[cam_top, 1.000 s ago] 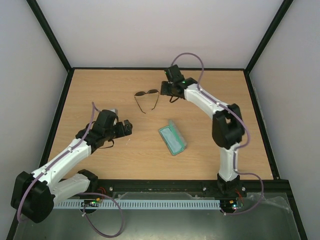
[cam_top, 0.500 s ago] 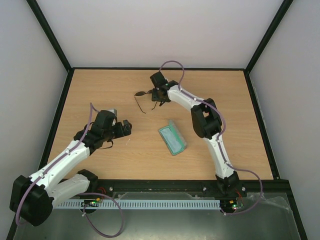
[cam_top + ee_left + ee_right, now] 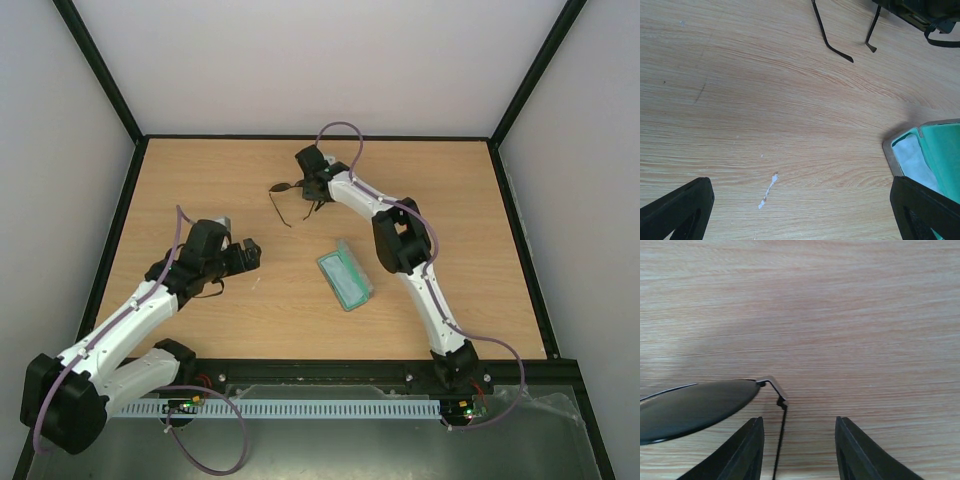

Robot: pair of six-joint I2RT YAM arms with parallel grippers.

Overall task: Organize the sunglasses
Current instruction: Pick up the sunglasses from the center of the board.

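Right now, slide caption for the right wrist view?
Right claw straddles one temple of the sunglasses on the table, jaws apart.

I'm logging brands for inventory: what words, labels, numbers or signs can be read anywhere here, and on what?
None can be read in any view.
sunglasses: no brand visible on the lens or frame.
case: no label visible.
table: no print, only wood grain.
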